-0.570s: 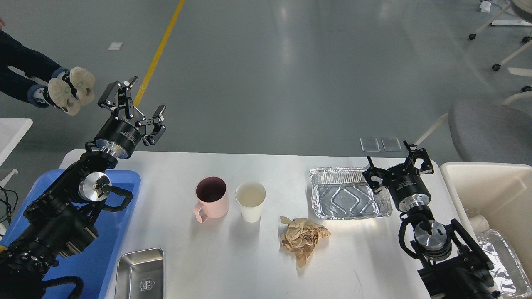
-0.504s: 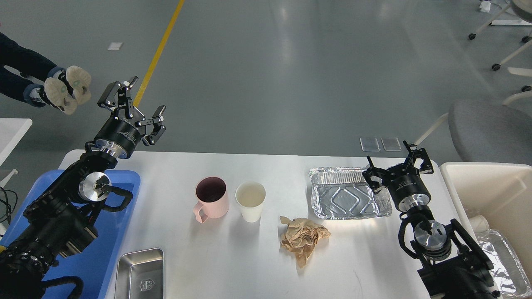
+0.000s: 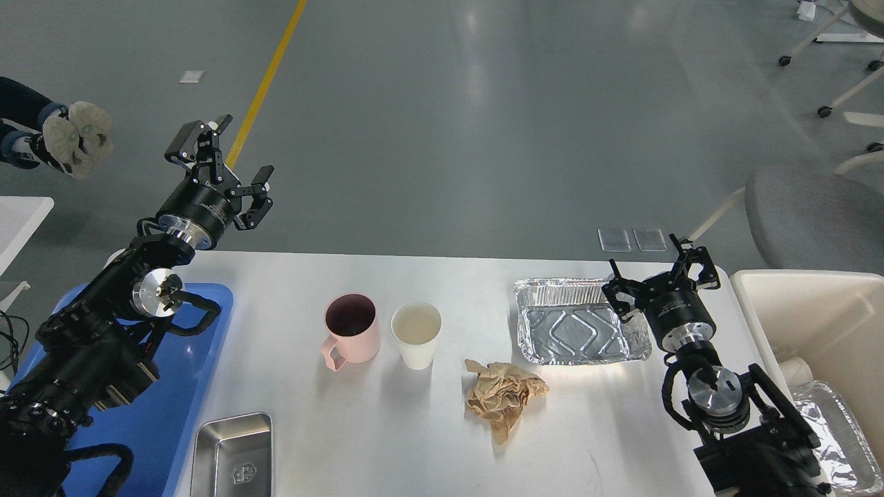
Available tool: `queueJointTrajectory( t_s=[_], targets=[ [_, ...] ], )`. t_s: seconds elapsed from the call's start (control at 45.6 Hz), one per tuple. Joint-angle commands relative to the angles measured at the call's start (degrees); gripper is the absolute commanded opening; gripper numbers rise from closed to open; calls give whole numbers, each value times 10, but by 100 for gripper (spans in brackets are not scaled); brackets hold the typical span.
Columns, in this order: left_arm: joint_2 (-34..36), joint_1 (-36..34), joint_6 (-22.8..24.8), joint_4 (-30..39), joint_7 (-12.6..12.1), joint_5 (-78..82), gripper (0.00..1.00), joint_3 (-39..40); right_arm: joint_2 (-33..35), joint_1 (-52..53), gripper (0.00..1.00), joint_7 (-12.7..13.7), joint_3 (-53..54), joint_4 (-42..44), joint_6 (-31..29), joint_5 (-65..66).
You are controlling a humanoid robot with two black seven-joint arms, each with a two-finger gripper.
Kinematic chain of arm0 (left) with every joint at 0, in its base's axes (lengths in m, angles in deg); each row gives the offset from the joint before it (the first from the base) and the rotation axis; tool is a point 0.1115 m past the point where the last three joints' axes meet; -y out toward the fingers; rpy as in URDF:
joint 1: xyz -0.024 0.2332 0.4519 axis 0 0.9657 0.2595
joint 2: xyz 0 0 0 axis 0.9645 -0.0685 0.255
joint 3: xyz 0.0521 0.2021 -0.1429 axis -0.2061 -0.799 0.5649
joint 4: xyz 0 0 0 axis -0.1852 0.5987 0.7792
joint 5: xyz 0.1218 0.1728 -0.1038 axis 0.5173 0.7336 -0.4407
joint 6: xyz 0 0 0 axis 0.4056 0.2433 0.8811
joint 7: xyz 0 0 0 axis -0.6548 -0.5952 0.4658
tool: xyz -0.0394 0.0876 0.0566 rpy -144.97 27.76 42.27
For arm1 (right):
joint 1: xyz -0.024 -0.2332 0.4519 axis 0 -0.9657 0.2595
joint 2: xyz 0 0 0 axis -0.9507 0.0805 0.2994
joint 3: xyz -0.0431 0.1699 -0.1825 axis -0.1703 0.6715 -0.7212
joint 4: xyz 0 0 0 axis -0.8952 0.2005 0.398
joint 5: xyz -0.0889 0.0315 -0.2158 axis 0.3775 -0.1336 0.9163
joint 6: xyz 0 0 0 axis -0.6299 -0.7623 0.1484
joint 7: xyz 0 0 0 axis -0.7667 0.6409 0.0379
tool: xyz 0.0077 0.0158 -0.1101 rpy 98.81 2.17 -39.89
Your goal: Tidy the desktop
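1. Currently the right gripper [image 3: 659,273] is hovering, fingers spread and empty, just beside the foil tray [image 3: 582,321] at the right end of the desktop [image 3: 387,421]; tray's long axis is running left-right.
2. Left gripper [image 3: 222,160] is hanging open beyond the far left corner, well apart from the pink mug [image 3: 351,330], paper cup [image 3: 416,334] and crumpled brown paper [image 3: 504,395].
3. Cream bin [image 3: 815,310] and steel tray [image 3: 233,454] are being cut off by the frame edge.
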Motion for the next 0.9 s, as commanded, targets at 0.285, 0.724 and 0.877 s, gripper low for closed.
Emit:
queueJointTrajectory(
  t_s=[0.285, 0.724, 0.877],
  targets=[
    [173, -58, -3, 31, 9, 38, 98, -281, 3, -6, 100, 0, 1, -1, -2, 0],
    [374, 14, 79, 179, 21, 270, 98, -348, 26, -6, 100, 0, 1, -1, 2, 0],
    [510, 58, 81, 327, 18, 290, 98, -348, 28, -5, 100, 0, 1, -2, 2, 0]
  ],
)
